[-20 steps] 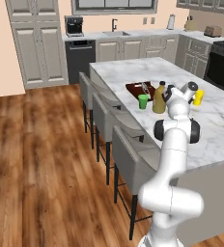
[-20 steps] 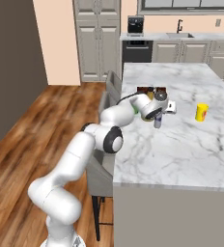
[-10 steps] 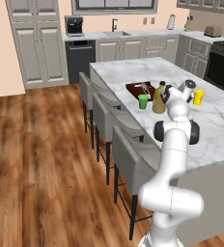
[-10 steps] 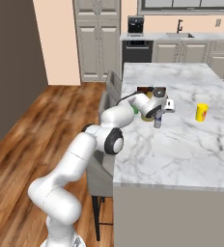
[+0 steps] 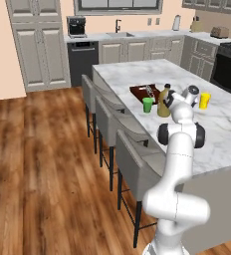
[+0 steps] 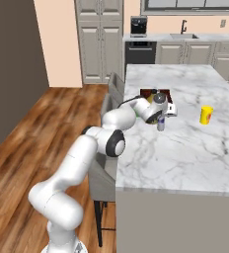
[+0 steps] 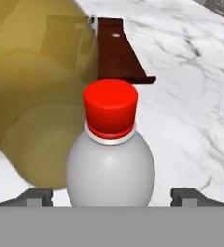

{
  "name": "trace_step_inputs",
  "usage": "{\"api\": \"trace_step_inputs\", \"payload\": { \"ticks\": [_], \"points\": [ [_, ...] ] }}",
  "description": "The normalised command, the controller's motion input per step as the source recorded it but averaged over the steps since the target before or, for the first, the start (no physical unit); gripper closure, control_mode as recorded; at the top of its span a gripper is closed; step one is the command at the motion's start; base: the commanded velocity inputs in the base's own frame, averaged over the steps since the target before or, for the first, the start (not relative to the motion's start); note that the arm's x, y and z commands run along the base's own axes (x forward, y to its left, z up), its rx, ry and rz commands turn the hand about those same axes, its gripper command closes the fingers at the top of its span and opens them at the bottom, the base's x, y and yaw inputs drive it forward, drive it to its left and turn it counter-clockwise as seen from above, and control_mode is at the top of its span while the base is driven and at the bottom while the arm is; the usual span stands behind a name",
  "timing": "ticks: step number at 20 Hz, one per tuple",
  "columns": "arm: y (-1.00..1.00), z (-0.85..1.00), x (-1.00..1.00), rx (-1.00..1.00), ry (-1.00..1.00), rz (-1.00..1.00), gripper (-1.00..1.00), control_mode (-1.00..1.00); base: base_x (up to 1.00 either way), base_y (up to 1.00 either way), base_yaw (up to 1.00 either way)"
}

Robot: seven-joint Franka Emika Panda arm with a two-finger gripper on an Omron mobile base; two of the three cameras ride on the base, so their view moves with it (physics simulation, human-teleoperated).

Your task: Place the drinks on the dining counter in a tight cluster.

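While spread apart as now, grips nothing: gripper [image 7: 111, 195] level with the belly of the small pale bottle [image 7: 110, 166], fingertips [image 7: 36, 196] off to either side, with a sliver of marble showing between each tip and the pale wall.

Stands upright on the dining counter [image 5: 222, 127], that bottle, red cap [image 7: 110, 112] on top. Sits just beside the dark wine bottle [image 7: 34, 101], close enough to count as clustered; cannot tell whether touching. Beyond both, the brown tray [image 7: 118, 46], and by the tray a green cup [image 5: 147, 104] in the left base view. Well apart along the marble, alone: the yellow juice bottle [image 6: 206, 114], yellow-topped, upright. Along the near edge, grey stools [image 5: 132, 164].

Judged from shape alone:
- **Small pale bottle:** probably light and rigid, smooth and rounded, so liable to squirt out of a pinch above or below the widest part. Best taken square across the belly, low, jaws level. Narrow foot, so easily tipped by a sideways brush on withdrawal.
- **Wine bottle:** likely the heaviest, hard and slick, tall and top-heavy. Best clamped on the straight body, not the neck.
- **Juice bottle:** squat and stable, probably slightly yielding plastic. Label band should give a fair hold, so mid-body, below the cap.

Likely next in line, that juice bottle, being the one outside the group. Needs setting down near the other two without knocking the small one.
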Motion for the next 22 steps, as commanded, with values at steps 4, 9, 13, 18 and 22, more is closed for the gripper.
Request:
{"api": "trace_step_inputs", "payload": {
  "ticks": [4, 9, 13, 18, 22],
  "points": [
    [0.0, 0.01, 0.0, 0.0, -0.04, 0.0, -1.0, -1.0, 0.0, 0.0, 0.0],
    [-0.03, 0.06, 0.0, 0.0, 0.0, 0.0, -1.0, -1.0, 0.0, 0.0, 0.0],
    [0.0, 0.08, -0.05, 0.0, 0.0, -0.01, -1.0, -1.0, 0.0, 0.0, 0.0],
    [-0.02, 0.12, -0.07, 0.0, 0.0, -0.02, -1.0, -1.0, 0.0, 0.0, 0.0],
    [0.0, 0.06, -0.06, 0.0, 0.04, -0.01, -1.0, -1.0, 0.0, 0.0, 0.0]
  ]
}}
